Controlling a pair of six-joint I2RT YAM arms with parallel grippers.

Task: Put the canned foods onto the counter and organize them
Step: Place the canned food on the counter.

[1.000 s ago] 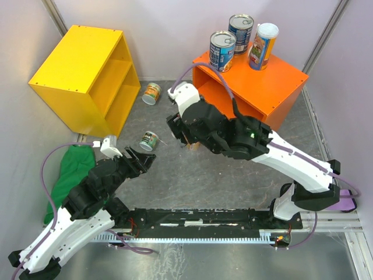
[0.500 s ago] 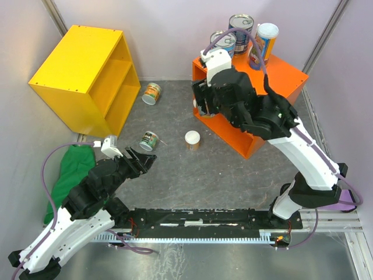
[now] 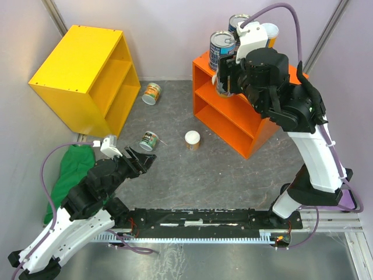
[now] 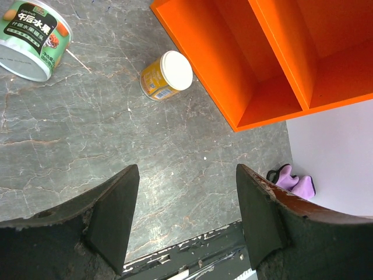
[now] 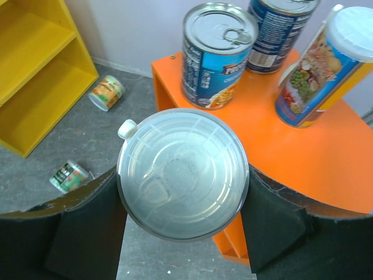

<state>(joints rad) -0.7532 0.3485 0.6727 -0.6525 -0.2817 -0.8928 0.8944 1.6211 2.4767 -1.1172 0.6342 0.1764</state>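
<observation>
We see the right hand (image 5: 182, 181) closed on a short pale-lidded can (image 5: 182, 173), one finger pressed to each side of it. From above, that can sits over the near left corner of the orange counter (image 3: 274, 87). We cannot tell whether its base touches the top.

Three cans stand upright on the counter's flat top. A blue-labelled tin (image 5: 218, 55) with a pull-tab lid is just behind the held can. A second blue-labelled tin (image 5: 280, 29) stands beyond it, and a slim white-lidded can (image 5: 320, 70) stands to the right.

The left hand (image 4: 186, 172) is spread wide with nothing between its fingers, low over the grey marbled surface (image 3: 175, 169) and well apart from the counter.

Three more cans are on that grey surface. A yellow-labelled can (image 4: 166, 74) with a white lid stands upright near the counter's open front. A green-labelled can (image 4: 35, 38) lies on its side to the left of it. An orange-and-green-labelled can (image 3: 151, 93) also lies on its side, near the open face of the yellow cabinet (image 3: 81, 70).
</observation>
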